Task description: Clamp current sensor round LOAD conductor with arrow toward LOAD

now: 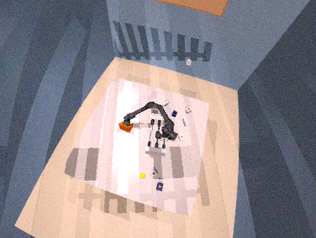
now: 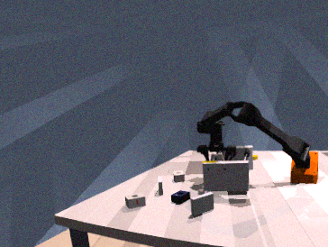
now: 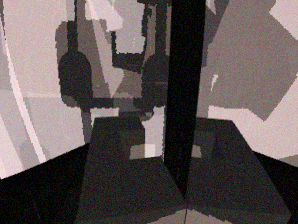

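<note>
The current sensor (image 3: 125,185) shows in the wrist view as two dark-topped halves, one on each side of a black conductor (image 3: 187,75). The halves meet at a thin seam near the bottom; whether the latch has caught cannot be seen. My gripper (image 3: 162,151) (image 1: 164,133) (image 2: 216,151) is shut on the sensor, with a black finger against each outer side. The conductors run between two upright grey panels, the near one (image 2: 225,178) in front of the gripper in the exterior view. The LOAD marker and the arrow cannot be read.
Other conductors stand close beside the gripper. A navy block (image 1: 174,113) (image 2: 180,196), a grey block (image 2: 135,201), a grey plate (image 2: 202,204) and a small grey block (image 2: 178,177) lie away from the panels. Another navy block (image 1: 158,188) and a yellow disc (image 1: 142,175) lie opposite.
</note>
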Controlling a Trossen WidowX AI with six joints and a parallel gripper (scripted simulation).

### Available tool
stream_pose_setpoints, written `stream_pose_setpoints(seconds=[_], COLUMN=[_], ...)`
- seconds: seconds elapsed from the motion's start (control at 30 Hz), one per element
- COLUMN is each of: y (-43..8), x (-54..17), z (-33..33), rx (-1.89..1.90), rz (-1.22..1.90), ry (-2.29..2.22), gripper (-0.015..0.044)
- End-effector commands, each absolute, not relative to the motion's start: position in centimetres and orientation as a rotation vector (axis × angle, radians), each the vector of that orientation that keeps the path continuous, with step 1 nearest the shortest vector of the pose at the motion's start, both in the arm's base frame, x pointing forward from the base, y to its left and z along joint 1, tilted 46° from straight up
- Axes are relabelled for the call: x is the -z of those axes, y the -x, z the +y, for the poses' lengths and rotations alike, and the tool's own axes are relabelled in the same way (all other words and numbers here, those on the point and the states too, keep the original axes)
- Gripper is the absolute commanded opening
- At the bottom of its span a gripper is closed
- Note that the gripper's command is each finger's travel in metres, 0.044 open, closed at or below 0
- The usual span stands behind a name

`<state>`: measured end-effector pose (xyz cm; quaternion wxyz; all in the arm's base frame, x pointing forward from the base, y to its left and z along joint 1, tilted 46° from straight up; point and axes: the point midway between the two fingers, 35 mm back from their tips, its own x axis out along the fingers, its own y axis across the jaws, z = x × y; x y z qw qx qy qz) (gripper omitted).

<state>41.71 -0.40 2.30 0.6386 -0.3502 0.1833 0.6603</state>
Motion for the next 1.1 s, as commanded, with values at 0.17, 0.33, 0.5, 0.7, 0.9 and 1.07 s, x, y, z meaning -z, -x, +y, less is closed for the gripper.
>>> stream_pose_setpoints(seconds=[0.17, 0.33, 0.5, 0.7, 0.9, 1.07], y=[-41.70, -41.70, -41.70, -41.70, -41.70, -41.70], x=[-2.32, -2.32, -2.32, -2.32, -2.32, -2.32], z=[-0.50, -0.50, -0.50, -0.50, -0.50, -0.50], rx=[-1.506, -1.506, -1.506, -1.506, -1.506, -1.506], rz=[0.419, 0.419, 0.419, 0.419, 0.419, 0.419], ry=[0.799, 0.799, 0.799, 0.799, 0.799, 0.799], gripper=[0.0182, 0.0050, 0.0000, 0.0000, 0.0000, 0.0000])
